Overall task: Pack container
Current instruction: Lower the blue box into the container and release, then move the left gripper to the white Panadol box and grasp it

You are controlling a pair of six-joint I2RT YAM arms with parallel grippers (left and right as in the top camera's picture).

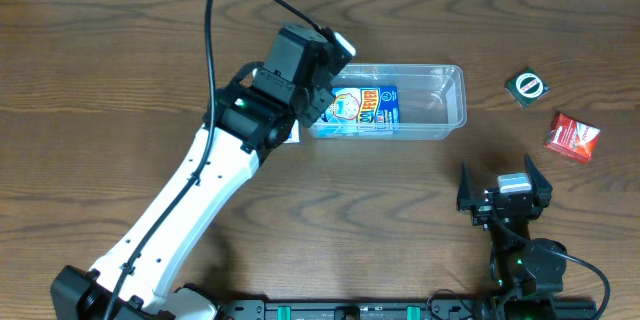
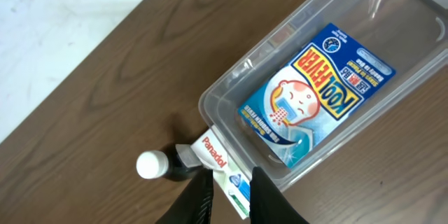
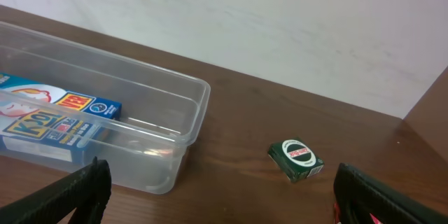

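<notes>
From overhead, the container [image 1: 452,110] lay far of centre, a blue box [image 1: 368,108] inside it and the left arm [image 1: 200,185] over its left end. The right gripper [image 1: 497,168] hung near right, with a green packet [image 1: 527,86] and a red packet [image 1: 571,137] far right.

In the left wrist view, a Panadol box [image 2: 222,164] lay beside a white-capped bottle [image 2: 152,164].

In the right wrist view, the right fingers [image 3: 77,189] were spread wide, grasping nothing.

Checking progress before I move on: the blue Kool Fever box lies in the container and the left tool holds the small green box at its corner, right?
Not quite. The left tool holds nothing, as the left wrist view shows; the green box lies on the table right of the container. The Kool Fever box is inside.
</notes>
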